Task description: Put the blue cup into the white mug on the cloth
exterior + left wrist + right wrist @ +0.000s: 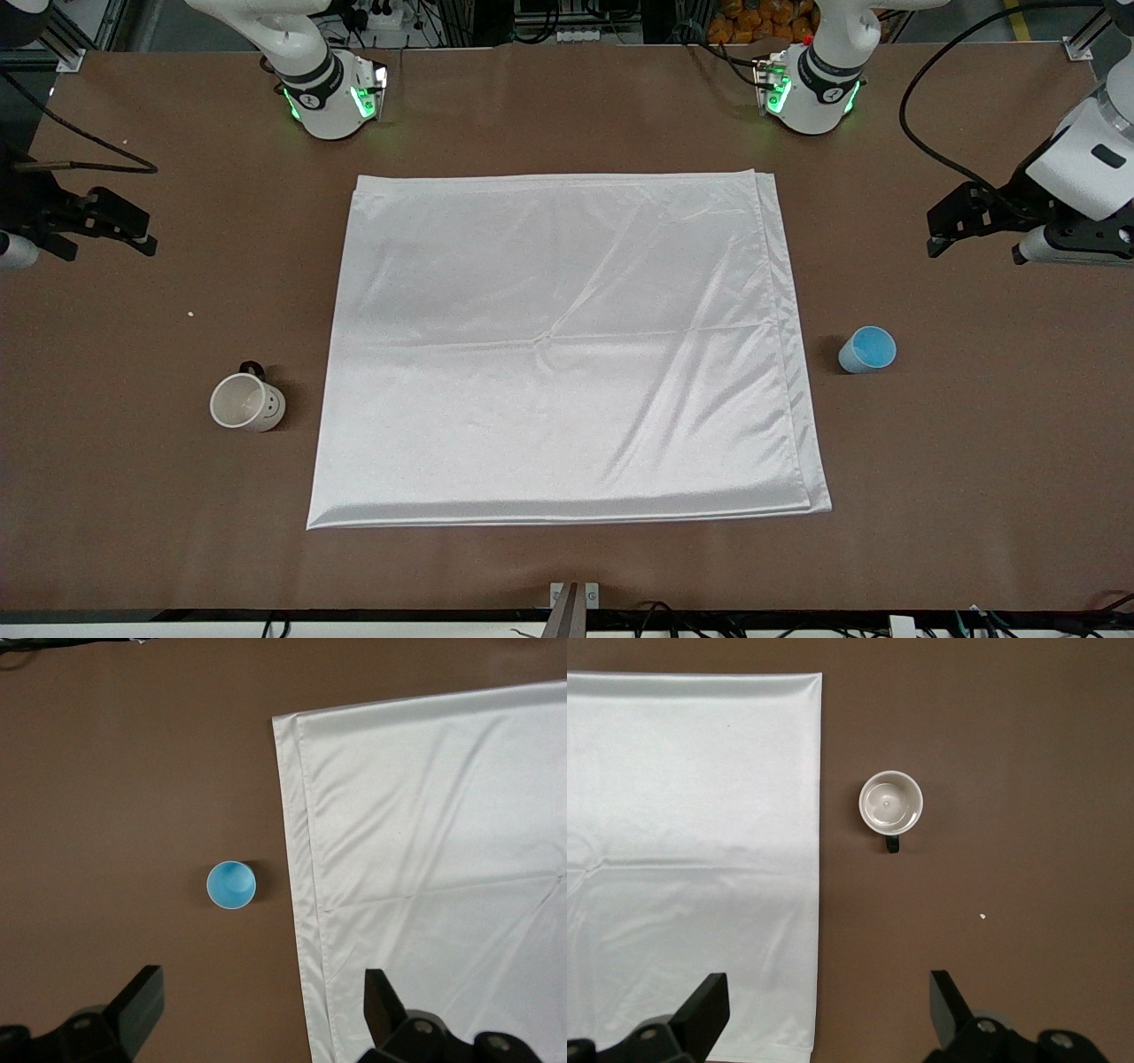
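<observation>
The blue cup stands upright on the bare brown table beside the cloth's doubled edge, toward the left arm's end; it also shows in the left wrist view. The white mug stands upright on the table beside the cloth, toward the right arm's end, and shows with its black handle in the right wrist view. The cloth lies flat in the middle of the table with nothing on it. My left gripper is open and empty above the table. My right gripper is open and empty above the table.
A small white crumb lies on the table farther from the front camera than the mug. Black cables trail over the table corners near the arm bases. A metal bracket sits at the table's front edge.
</observation>
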Robot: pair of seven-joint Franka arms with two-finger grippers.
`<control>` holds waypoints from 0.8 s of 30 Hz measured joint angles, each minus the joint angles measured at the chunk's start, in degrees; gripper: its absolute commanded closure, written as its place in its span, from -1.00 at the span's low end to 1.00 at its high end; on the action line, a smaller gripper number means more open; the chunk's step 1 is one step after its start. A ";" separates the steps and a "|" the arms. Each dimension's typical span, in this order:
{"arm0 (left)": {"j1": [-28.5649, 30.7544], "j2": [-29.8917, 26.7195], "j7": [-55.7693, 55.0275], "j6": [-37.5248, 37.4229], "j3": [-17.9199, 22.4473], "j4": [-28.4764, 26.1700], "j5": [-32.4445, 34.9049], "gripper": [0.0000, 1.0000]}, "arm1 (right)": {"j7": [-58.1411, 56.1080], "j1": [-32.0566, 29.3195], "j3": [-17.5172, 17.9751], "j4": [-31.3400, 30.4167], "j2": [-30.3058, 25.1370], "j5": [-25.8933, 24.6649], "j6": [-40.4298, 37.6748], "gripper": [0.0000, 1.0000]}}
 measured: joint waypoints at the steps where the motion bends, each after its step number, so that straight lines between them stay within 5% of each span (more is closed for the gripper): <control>1: 0.00 0.00 0.00 0.04 0.01 0.00 0.00 -1.00 | 0.00 0.00 0.00 0.00 0.00 0.00 -0.03 -1.00; 24: 0.00 0.35 0.00 0.37 0.04 -0.07 0.00 -1.00 | -0.01 -0.96 -0.48 -4.76 0.24 0.00 1.36 -1.00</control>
